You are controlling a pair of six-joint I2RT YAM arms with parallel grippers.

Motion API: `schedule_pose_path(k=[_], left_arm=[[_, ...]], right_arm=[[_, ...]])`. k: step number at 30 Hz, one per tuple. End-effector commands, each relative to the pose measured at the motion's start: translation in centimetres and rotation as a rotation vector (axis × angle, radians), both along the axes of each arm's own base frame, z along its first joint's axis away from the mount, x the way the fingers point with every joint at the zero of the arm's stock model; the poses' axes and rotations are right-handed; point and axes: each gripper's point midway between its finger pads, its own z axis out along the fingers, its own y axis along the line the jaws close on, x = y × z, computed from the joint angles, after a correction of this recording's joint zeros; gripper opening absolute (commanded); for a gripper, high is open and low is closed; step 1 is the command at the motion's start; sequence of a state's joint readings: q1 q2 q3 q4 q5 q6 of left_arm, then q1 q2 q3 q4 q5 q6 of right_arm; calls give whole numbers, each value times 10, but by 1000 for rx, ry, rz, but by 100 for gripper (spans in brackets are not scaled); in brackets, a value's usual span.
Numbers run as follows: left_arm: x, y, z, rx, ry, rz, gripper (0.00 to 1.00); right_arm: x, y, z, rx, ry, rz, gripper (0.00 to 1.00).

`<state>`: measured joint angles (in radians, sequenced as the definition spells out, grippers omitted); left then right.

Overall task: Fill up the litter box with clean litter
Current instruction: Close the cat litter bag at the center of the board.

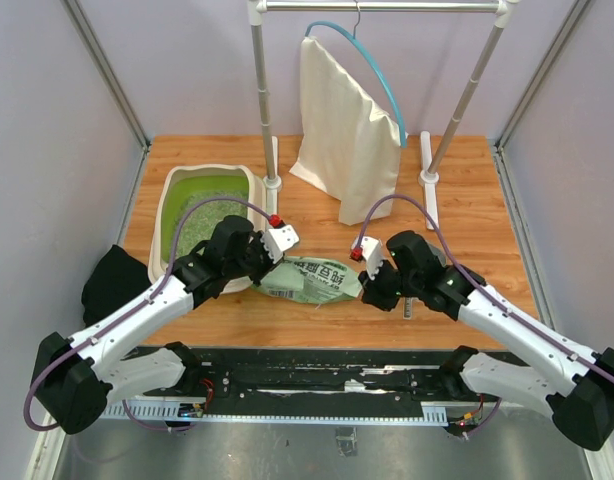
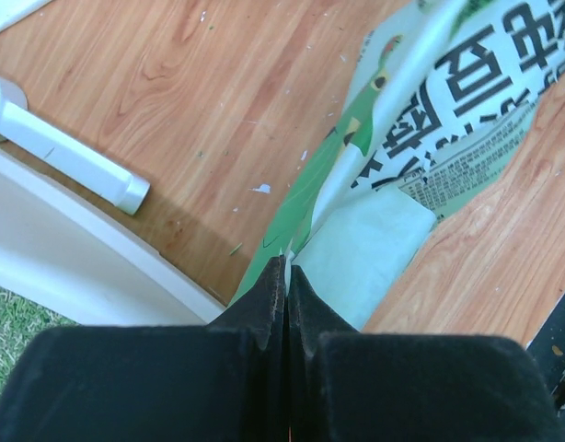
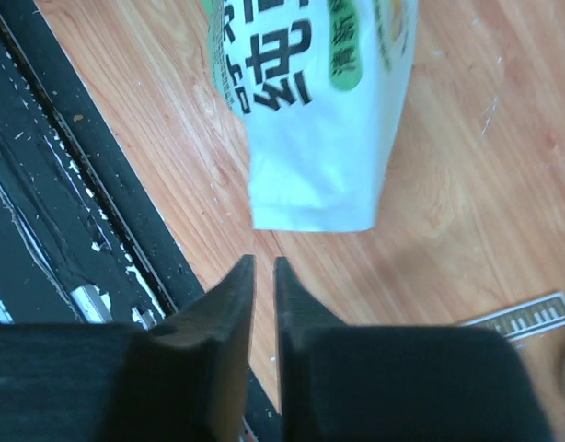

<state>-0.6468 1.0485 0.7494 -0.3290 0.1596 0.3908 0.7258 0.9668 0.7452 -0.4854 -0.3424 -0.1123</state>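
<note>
The clean litter [image 1: 202, 215] in the litter box [image 1: 213, 170] at the table's [image 1: 467, 200] left, the bag [image 1: 317, 278] just right of it

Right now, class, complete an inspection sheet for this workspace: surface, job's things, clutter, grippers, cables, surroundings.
Surface: wooden table, bare wood with pale specks.
Job's things: litter box back left, clean litter inside; green bag held up over mid-table.
Clutter: dark bundle at the left edge.
Grippers: left gripper shut on the green bag's edge; right gripper barely open, empty, just short of the bag.
Cables: purple cables arch over both arms.
Surroundings: white rack behind, cream cloth bag hanging from it; plain walls.
</note>
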Motion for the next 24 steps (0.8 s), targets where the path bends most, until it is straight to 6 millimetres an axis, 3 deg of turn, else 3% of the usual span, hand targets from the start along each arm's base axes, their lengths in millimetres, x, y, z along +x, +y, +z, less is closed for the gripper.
schedule_pose_path(k=[1, 4, 8, 10, 13, 17, 21, 24], left_arm=[[-2, -3, 6, -18, -19, -43, 0], [-7, -7, 4, -23, -5, -77, 0], [-13, -13, 8, -46, 0, -128, 0], [-15, -16, 11, -55, -1, -149, 1], [-16, -18, 14, -62, 1, -162, 1], [-14, -19, 18, -69, -7, -153, 1], [-7, -14, 20, -49, -25, -120, 1], [-4, -11, 20, -26, -35, -110, 1]], right_arm=[[15, -7, 15, -27, -42, -57, 24], [25, 9, 44, 67, -111, -37, 49], [37, 35, 78, 186, -192, 36, 60], [45, 47, 81, 203, -186, 53, 63], [55, 66, 69, 193, -147, 103, 65], [53, 86, 39, 160, -26, 200, 66], [55, 66, 4, 25, 2, 177, 60], [52, 41, -11, -42, 22, 175, 42]])
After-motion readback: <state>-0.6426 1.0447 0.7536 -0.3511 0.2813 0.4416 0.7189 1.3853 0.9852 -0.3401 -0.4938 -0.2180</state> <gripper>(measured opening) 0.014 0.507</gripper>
